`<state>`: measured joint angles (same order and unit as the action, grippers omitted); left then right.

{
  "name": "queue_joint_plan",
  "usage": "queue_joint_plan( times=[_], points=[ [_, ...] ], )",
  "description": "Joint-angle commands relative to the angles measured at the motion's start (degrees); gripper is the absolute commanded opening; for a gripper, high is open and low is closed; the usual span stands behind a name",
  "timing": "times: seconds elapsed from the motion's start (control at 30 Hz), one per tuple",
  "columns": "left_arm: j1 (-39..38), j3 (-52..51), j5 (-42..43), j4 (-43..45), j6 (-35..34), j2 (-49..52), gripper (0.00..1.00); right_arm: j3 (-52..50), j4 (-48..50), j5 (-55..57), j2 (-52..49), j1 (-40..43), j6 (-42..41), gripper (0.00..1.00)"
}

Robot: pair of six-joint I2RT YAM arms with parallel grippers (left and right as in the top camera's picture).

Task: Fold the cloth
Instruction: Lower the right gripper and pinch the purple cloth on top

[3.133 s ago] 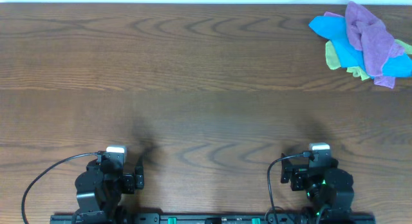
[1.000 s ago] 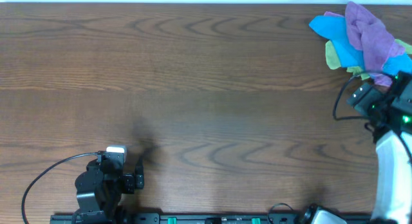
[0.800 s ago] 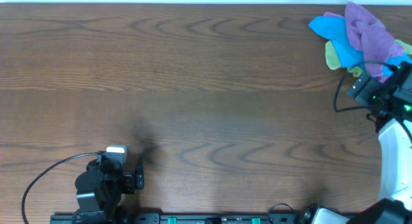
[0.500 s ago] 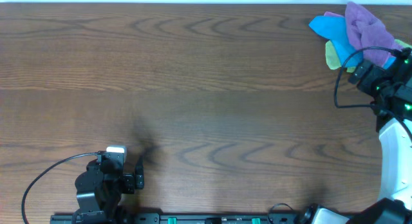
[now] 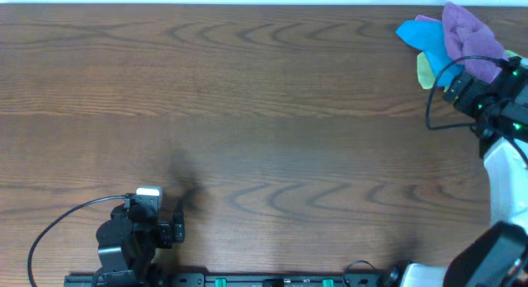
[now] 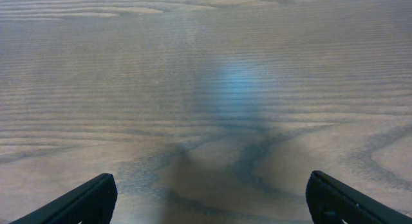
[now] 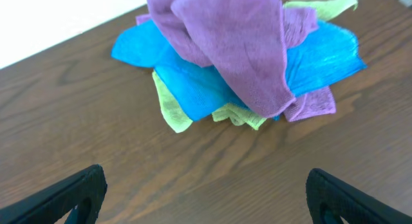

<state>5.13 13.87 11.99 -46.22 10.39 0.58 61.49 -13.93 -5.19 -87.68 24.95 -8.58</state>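
Advancing right end effector (image 7: pixel 205 195) nearer cloth (image 7: pixel 225 50) | released | left end effector (image 6: pixel 211 199) unmoved, released

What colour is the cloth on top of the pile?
The top cloth is pinkish purple, seen best in the right wrist view.

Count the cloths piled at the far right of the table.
3: the lilac cloth on top, the blue cloth beneath it, and the yellow-green cloth lowest, showing at the pile's edges. Lilac bits lower down could be a hidden fourth.
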Motion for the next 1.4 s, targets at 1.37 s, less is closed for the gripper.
queue_joint_plan(
  times=[1.37],
  points=[
    [-0.2,-2.8,-0.6,-2.5,1.4,-0.3,0.95,38.6,3.7,1.0,-39.9,0.1,-4.5,0.99]
  ],
)
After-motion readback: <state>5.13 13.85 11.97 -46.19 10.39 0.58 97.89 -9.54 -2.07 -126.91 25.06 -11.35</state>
